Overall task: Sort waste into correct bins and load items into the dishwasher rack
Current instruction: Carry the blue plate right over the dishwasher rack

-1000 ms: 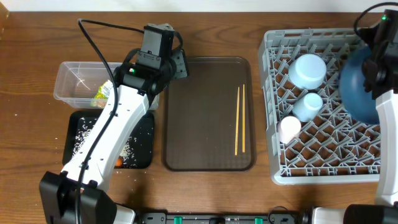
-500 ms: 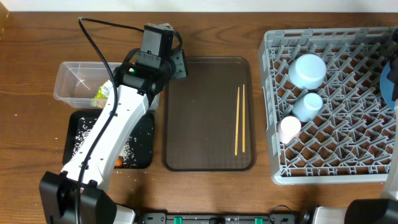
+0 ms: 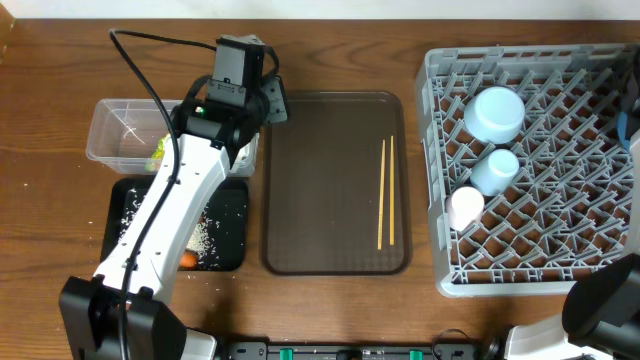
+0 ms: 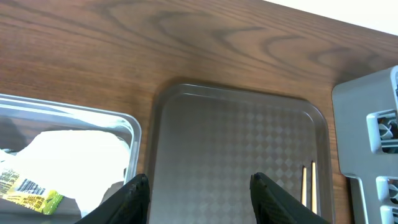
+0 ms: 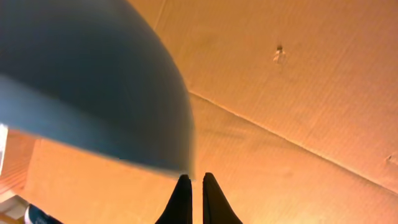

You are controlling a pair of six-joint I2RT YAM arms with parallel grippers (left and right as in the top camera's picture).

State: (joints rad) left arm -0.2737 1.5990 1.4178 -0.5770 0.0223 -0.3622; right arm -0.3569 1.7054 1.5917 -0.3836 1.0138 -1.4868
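Barcode (image 4: 23,186) on yellow-green wrapper (image 4: 42,198), digits illegible

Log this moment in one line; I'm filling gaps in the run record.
left gripper open, empty | right gripper holds plate | rack: bowl, blue cup, white cup | chopsticks on tray

Even light (right-wrist view blurred)

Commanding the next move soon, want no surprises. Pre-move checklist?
1. Left gripper open, empty: ok.
2. Chopsticks lie clear on brown tray: ok.
3. Left gripper over chopsticks: not ok, hovers by the clear tub's corner.
4. Right gripper shut on dark-blue plate: ok, rim at its fingertips.
5. Plate in dishwasher rack: not ok.
6. Right arm clear of rack: cannot tell, barely in overhead view.
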